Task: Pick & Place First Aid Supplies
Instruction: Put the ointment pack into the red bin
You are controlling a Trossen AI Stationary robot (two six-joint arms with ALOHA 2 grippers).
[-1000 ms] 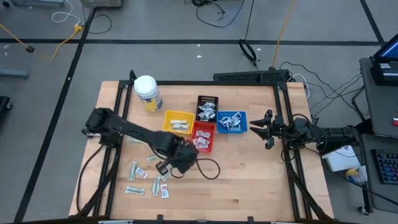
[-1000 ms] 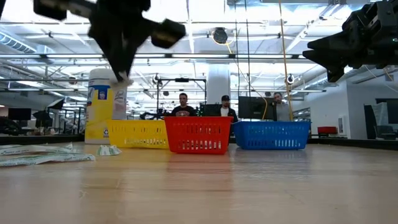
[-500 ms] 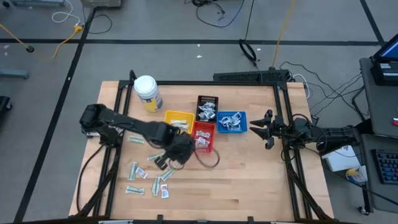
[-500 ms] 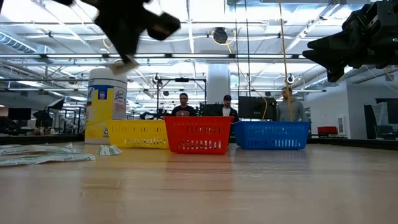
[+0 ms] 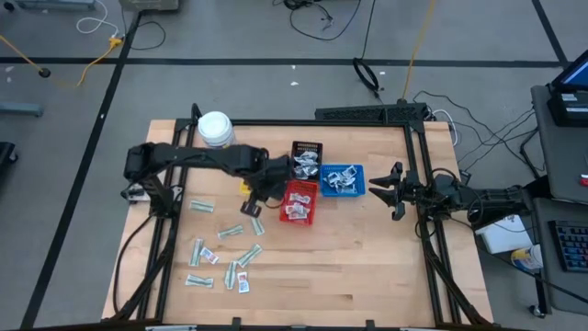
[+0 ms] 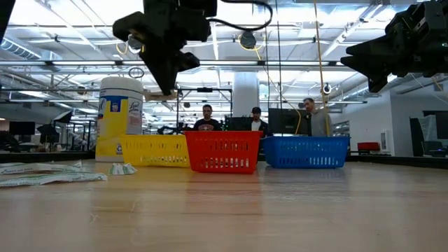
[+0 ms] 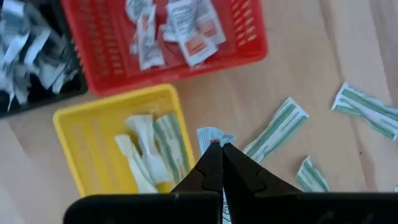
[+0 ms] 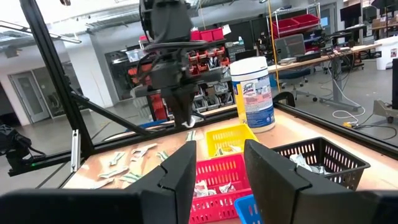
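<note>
My left gripper [image 5: 256, 191] hangs above the table at the near edge of the yellow tray [image 5: 266, 172], shut on a small pale packet [image 7: 211, 135]. Other first aid supplies lie loose on the wood at the near left [image 5: 230, 253]; more fill the yellow tray [image 7: 99, 127], the red tray [image 5: 299, 202], the blue tray [image 5: 342, 180] and the black tray [image 5: 307, 158]. My right gripper [image 5: 382, 191] waits open at the table's right edge, holding nothing. My left gripper pinches one end of the pale packet [image 7: 213, 142] between its two fingertips, coming from above and pointing down. The packet's free end [image 6: 158, 94] sticks out below the fingers, lifted clear of table and trays.
A white jar with a yellow label [image 5: 215, 131] stands at the far left, behind the yellow tray. Black frame rails run along the table's left [image 5: 175, 184] and right [image 5: 418, 184] sides. People stand in the room beyond the table [image 6: 207, 119].
My left gripper, staying shut on the packet, has swung from above the loose packets toward the table's far edge, up to the yellow tray, rising a little and rolling about its own axis. The packet has travelled with it, clear of the table.
</note>
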